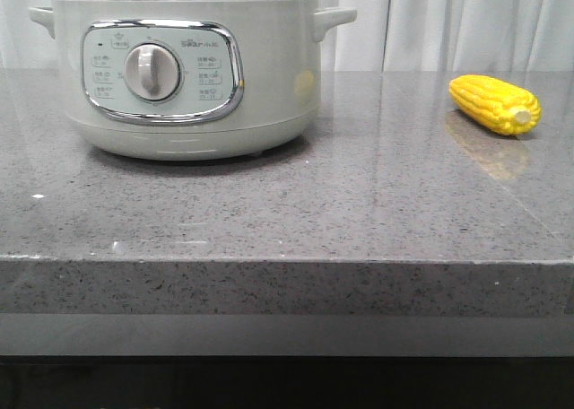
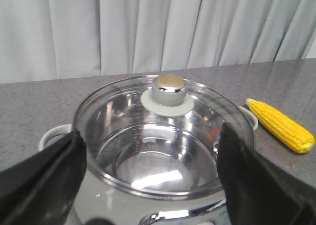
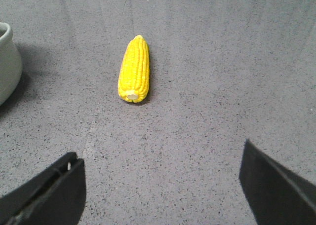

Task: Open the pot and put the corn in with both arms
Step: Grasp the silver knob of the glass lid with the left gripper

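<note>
A grey speckled stone counter point(image 1: 287, 212) fills the scene, with pale pleated curtains point(image 2: 148, 27) hanging behind it. On the counter's left side stands the pot point(image 1: 184, 68), cream-green, control dial facing forward, its lid in place. Well apart to its right lies the corn point(image 1: 495, 104), on its side, stub end toward the camera. Neither arm appears in the front view. Only the left wrist view looks down through the glass lid point(image 2: 163, 136) with its metal knob point(image 2: 169, 87); the steel interior seems empty, though reflections make this uncertain. The left gripper point(image 2: 153, 195) hovers over the pot, fingers spread wide. The right gripper point(image 3: 160, 190) hangs above bare counter short of the corn, fingers likewise parted.
</note>
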`<act>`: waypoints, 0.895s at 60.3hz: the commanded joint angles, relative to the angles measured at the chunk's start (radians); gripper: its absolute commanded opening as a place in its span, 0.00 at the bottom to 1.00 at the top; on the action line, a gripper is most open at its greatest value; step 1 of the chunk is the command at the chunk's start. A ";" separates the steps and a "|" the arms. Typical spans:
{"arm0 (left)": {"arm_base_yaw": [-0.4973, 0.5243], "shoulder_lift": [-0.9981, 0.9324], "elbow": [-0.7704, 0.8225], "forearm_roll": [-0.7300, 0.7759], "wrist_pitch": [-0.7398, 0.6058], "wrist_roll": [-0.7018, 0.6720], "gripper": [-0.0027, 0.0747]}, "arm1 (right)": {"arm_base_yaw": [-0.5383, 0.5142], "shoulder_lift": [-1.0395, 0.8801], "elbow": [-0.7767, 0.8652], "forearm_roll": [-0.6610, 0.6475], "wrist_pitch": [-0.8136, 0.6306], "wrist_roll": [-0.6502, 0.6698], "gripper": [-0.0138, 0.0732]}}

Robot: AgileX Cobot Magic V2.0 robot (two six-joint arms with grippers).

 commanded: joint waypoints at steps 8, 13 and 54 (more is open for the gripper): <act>-0.049 0.193 -0.167 -0.004 -0.149 0.001 0.74 | -0.004 0.012 -0.025 -0.009 -0.070 -0.005 0.90; -0.055 0.272 -0.235 -0.004 -0.149 0.001 0.74 | -0.004 0.012 -0.025 -0.009 -0.070 -0.005 0.90; -0.058 0.659 -0.549 -0.015 -0.150 0.001 0.74 | -0.004 0.012 -0.025 -0.009 -0.070 -0.005 0.90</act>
